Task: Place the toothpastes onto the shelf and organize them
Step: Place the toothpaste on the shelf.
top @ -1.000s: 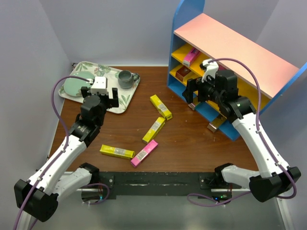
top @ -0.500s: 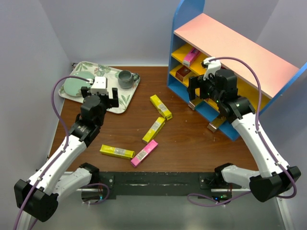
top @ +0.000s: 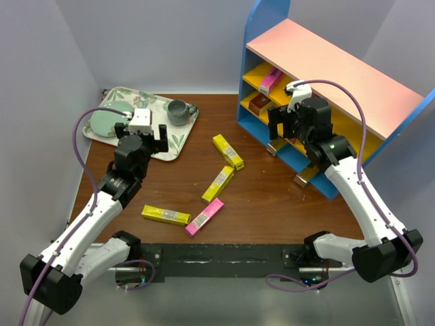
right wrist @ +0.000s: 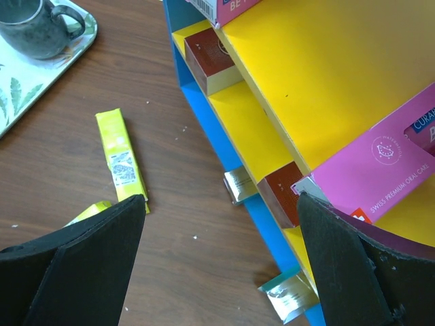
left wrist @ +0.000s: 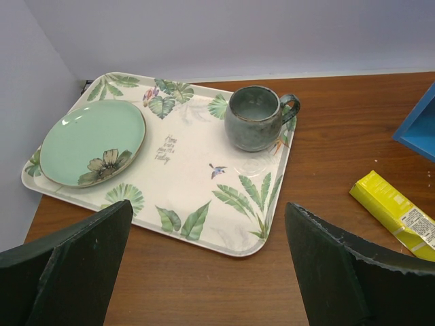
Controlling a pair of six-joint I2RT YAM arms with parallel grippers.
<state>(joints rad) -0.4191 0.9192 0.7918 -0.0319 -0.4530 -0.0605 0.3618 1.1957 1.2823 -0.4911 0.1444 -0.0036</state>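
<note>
Near the tabletop's (top: 272,197) front edge a yellow toothpaste carton (top: 165,215) lies flat, its long axis almost along that edge. The pink carton (top: 204,217) just beside it angles toward the far right, as does the next yellow carton (top: 218,183) further in. The farthest yellow carton (top: 228,151) slants the other way, near the shelf (top: 326,75), which holds more cartons (top: 270,80). We judge them light, stiff yet crushable, with slick faces, best pinched across the narrow width at mid-length. The left gripper (left wrist: 207,210) and right gripper (right wrist: 221,200) both stand wide open, holding nothing.
</note>
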